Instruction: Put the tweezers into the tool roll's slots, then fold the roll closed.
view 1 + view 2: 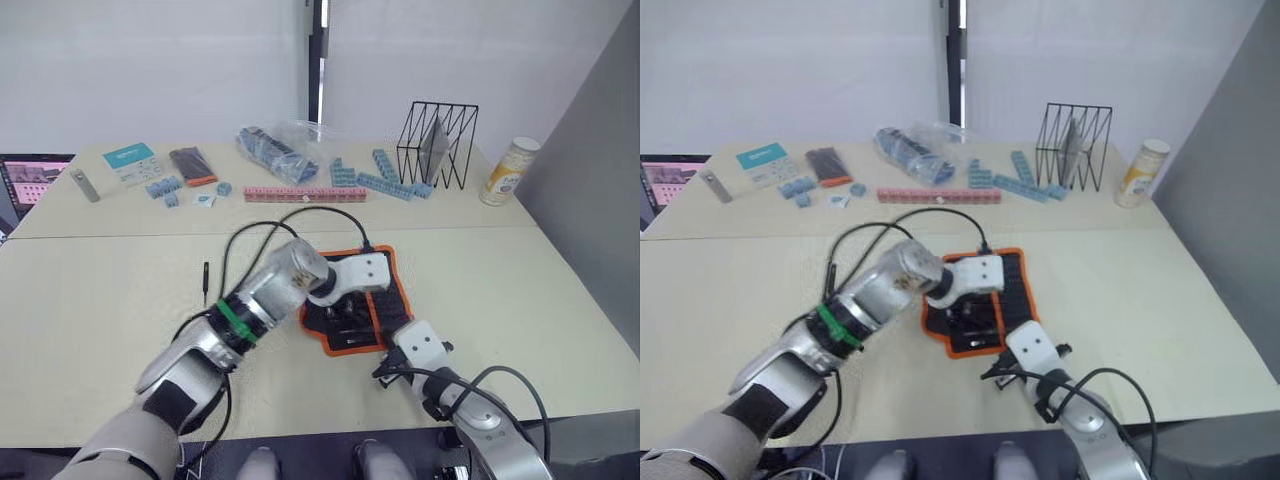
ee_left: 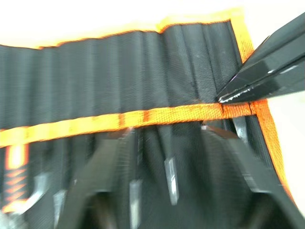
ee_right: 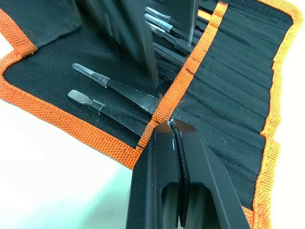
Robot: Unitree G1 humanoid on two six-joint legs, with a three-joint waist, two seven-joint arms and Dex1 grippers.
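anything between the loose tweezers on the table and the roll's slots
Yes. The left gripper hovers over the open tool roll, covering part of the slots. The loose tweezers lie on the table on the far side of the left arm from the roll.

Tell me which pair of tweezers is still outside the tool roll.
The lone black tweezers lying on the bare table to the robot's left of the tool roll. The others are already tucked in slots under the orange strip.
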